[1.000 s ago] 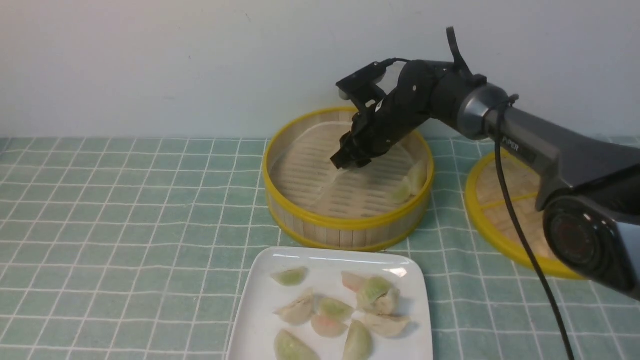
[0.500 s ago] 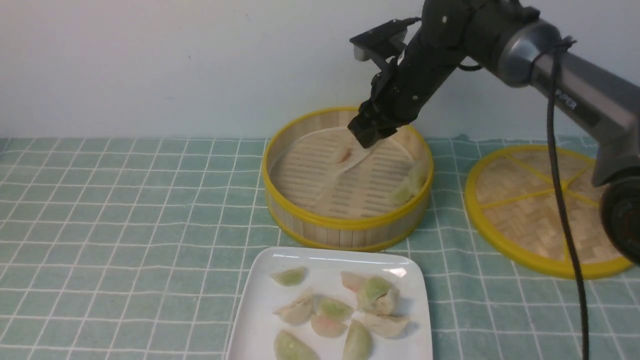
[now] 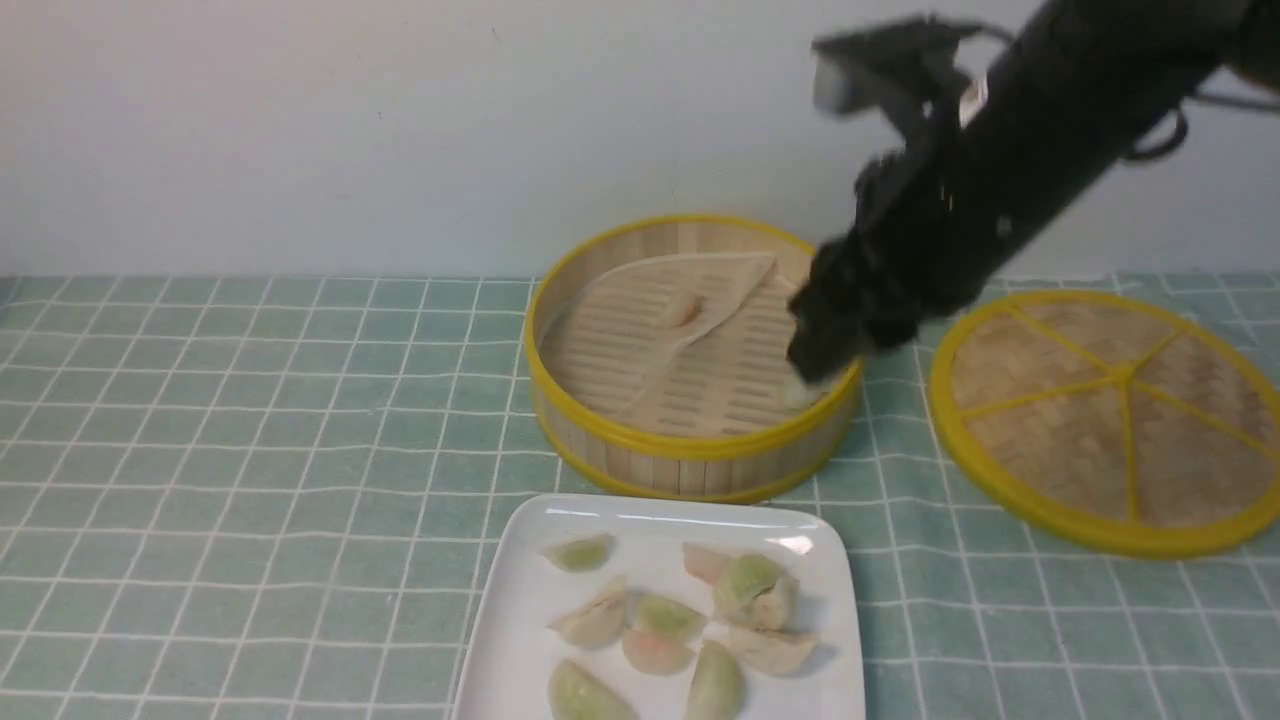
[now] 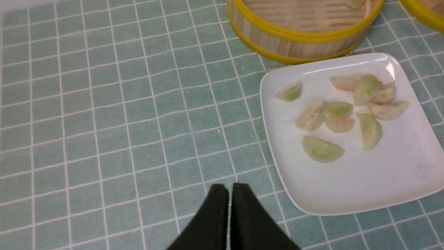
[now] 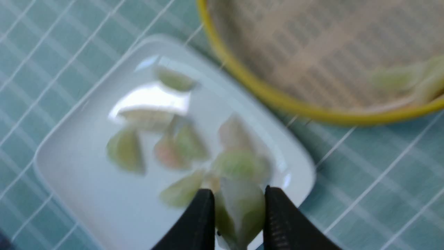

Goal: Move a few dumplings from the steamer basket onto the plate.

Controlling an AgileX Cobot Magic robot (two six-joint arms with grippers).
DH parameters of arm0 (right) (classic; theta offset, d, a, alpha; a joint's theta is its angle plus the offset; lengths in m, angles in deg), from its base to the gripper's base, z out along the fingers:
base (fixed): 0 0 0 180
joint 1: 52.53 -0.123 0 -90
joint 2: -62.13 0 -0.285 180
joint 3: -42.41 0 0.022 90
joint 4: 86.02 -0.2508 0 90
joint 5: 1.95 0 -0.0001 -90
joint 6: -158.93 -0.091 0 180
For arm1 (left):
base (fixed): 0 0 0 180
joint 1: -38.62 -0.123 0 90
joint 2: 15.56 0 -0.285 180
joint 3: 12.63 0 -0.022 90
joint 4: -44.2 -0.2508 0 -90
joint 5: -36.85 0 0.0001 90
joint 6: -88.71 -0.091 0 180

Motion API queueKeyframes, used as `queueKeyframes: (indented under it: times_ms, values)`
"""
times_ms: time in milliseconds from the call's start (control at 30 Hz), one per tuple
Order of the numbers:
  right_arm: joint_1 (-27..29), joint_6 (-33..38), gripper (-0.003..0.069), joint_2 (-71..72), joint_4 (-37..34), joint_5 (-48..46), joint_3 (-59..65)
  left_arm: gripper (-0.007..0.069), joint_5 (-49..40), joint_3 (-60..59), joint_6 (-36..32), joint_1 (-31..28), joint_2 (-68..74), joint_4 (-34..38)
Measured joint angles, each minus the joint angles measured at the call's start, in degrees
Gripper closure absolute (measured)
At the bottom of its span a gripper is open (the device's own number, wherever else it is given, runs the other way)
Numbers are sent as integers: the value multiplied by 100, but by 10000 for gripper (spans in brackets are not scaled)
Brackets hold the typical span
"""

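Observation:
My right gripper, motion-blurred, hangs over the right rim of the steamer basket. In the right wrist view it is shut on a pale green dumpling, with the plate below. Several dumplings lie on the white plate at the front. One pinkish dumpling rests in the basket on the folded liner. Two greenish ones lie by the basket wall. My left gripper is shut and empty, over the cloth beside the plate.
The flat woven lid with yellow spokes lies right of the basket. A green checked cloth covers the table. A pale wall stands right behind the basket.
The right arm rose from the basket's middle and swung right and toward the front. The liner sheet lies folded as before, showing a pinkish dumpling. The left gripper has stayed shut.

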Motion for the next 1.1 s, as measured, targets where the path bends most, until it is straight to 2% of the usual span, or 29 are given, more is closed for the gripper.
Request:
queueKeyframes:
  times_ms: [100, 167, 333, 400, 467, 500, 567, 633, 700, 767, 867, 933, 1000, 1100]
  values:
    - [-394, 17, 493, 121, -201, 454, 944, 631, 0, 0, 0, 0, 0, -2]
    - [-668, 23, 493, 88, -256, 1117, 1598, 631, 0, 0, 0, 0, 0, -2]
    - [-963, 109, 488, -114, -287, 1961, 2131, 631, 0, 0, 0, 0, 0, 18]
    - [-1014, 150, 445, -290, -287, 2183, 2172, 631, 0, 0, 0, 0, 0, 18]
    - [-1019, 156, 348, -394, -278, 2366, 2176, 631, 0, 0, 0, 0, 0, 18]
    - [-1019, 156, 348, -401, -273, 2366, 2176, 631, 0, 0, 0, 0, 0, 18]
    - [-1020, 150, 235, -417, -134, 2418, 2119, 631, 0, 0, 0, 0, 0, 18]
    - [-1020, 33, 195, -389, -29, 2281, 1972, 631, 0, 0, 0, 0, 0, 18]
    - [-1020, -243, 195, -274, 102, 2039, 1797, 631, 0, 0, 0, 0, 0, 18]
    - [-1020, -496, 254, 71, 348, 1711, 1562, 631, 0, 0, 0, 0, 0, 18]
    - [-1020, -746, 398, 744, 699, 1512, 1386, 631, 0, 0, 0, 0, 0, 23]
    - [-1020, -997, 529, 1505, 1057, 1487, 1334, 631, 0, 0, 0, 0, 0, 23]
    - [-1020, -1386, 615, 2379, 1473, 1487, 1334, 631, 0, 0, 0, 0, 0, 23]
    - [-1020, -2035, 661, 3698, 2026, 1729, 1500, 631, 0, 0, -5, 0, 0, 23]
